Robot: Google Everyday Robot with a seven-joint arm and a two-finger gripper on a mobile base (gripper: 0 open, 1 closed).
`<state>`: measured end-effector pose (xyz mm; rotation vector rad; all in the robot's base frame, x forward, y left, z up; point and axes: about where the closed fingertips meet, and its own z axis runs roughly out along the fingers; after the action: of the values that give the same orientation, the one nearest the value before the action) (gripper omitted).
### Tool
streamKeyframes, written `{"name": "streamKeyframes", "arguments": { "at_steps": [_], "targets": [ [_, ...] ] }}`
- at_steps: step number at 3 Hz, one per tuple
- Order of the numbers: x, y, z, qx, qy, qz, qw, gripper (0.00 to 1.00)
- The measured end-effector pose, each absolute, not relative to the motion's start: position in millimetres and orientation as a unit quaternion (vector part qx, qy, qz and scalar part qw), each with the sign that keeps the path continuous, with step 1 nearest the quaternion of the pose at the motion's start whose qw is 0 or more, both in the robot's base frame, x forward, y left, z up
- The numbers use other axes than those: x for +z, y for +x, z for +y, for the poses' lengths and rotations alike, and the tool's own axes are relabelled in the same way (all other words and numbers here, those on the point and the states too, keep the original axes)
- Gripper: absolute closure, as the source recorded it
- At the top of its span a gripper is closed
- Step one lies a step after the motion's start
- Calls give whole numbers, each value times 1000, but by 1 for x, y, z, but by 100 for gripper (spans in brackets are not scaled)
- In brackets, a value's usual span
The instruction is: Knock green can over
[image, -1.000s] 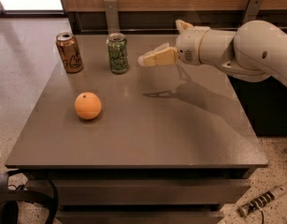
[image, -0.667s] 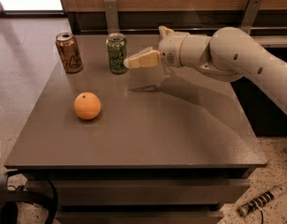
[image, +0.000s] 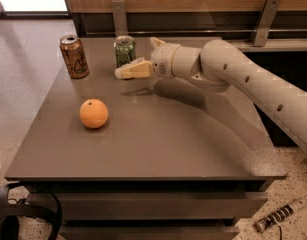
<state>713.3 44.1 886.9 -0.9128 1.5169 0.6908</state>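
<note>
The green can stands upright near the back of the grey table, left of centre. My gripper reaches in from the right on the white arm. Its cream fingertips lie just in front of the can's base and partly cover its lower part. Whether they touch the can, I cannot tell.
An orange-brown can stands upright at the back left of the table. An orange lies on the left half, nearer the front. A wooden wall with metal brackets runs behind the table. A cable lies on the floor at the front left.
My arm has swept left across the back of the table. The gripper went from well right of the green can to right in front of it. The can still stands.
</note>
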Motion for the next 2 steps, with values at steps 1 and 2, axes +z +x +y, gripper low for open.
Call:
{"name": "streamKeyframes", "arguments": {
  "at_steps": [1,2],
  "targets": [
    [880,716,58,313,-386,643,582,0],
    [880,716,60,314,-388,642,582,21]
  ]
}}
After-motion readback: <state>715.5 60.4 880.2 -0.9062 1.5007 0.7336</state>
